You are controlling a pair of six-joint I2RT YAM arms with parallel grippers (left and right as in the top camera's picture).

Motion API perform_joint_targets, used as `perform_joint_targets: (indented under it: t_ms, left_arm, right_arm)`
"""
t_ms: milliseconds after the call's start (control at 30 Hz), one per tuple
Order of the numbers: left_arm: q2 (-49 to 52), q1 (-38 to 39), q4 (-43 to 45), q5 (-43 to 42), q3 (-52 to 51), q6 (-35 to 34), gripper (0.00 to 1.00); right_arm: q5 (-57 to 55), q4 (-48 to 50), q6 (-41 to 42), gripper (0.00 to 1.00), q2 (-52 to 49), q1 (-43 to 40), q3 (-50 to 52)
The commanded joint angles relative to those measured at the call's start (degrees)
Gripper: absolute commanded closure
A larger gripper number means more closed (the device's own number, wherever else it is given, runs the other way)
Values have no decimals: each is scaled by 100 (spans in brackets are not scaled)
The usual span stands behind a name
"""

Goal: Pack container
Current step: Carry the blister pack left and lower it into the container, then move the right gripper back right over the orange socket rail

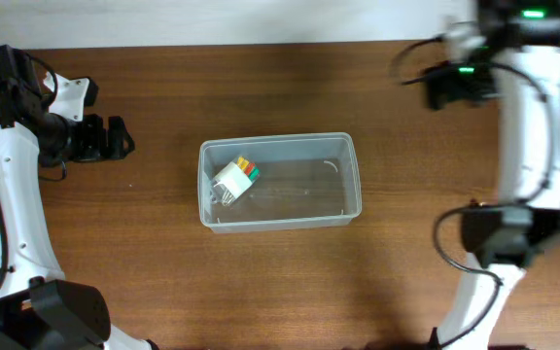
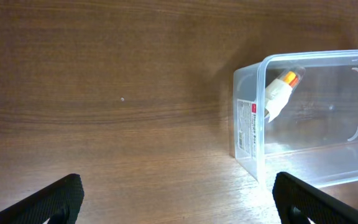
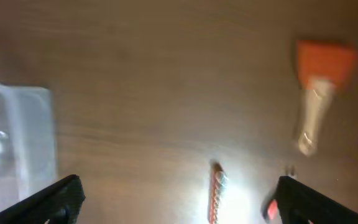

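one piece (image 1: 233,180) in the tub (image 1: 280,140); left gripper (image 1: 117,137) and right gripper (image 3: 176,196) both spread empty. next, you line up over the orange-handled tool (image 3: 317,93).

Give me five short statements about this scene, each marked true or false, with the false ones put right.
1. The container holds a white item. True.
2. The left gripper grips the container's rim. False: it is open and apart from the container.
3. The container lies on its side. False: it stands upright, open side up.
4. An orange-handled tool lies on the table, outside the container. True.
5. The right gripper holds that tool. False: it is open and holds nothing.
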State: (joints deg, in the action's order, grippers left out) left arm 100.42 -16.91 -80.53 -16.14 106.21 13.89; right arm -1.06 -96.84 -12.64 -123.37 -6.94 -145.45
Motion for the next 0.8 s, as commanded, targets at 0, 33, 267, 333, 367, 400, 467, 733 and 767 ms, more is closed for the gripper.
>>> perform_joint_targets:
  t_ms: [0, 33, 267, 333, 367, 400, 467, 733, 767]
  left_arm:
    - [31, -26, -2, -105, 131, -55, 1]
    - [31, -26, -2, -105, 131, -55, 1]
    - [31, -26, 72, -103, 131, -55, 1]
    - [31, -26, 83, -105, 131, -55, 1]
    - [31, -26, 83, -103, 131, -55, 1]
    - [31, -26, 83, -103, 131, -55, 1]
    - [31, -26, 83, -103, 131, -55, 1]
    - [31, -26, 105, -103, 131, -55, 1]
    - [31, -26, 103, -103, 131, -55, 1]
  right_arm:
    - [616, -48, -223, 1, 994, -933, 603]
    - [787, -24, -365, 1, 1132, -1154, 791]
    - [992, 326, -595, 1, 1576, -2664, 1832]
    - [994, 313, -560, 1, 1572, -2933, 1867]
    - [994, 310, -422, 1, 1572, -3051, 1867]
    - [997, 275, -269, 1, 1572, -3145, 1867]
    - [1123, 118, -190, 1, 1567, -3283, 1869]
    - [1141, 514, -1246, 1, 1563, -3239, 2092]
    - [1137, 632, -1373, 1, 1561, -3187, 2186]
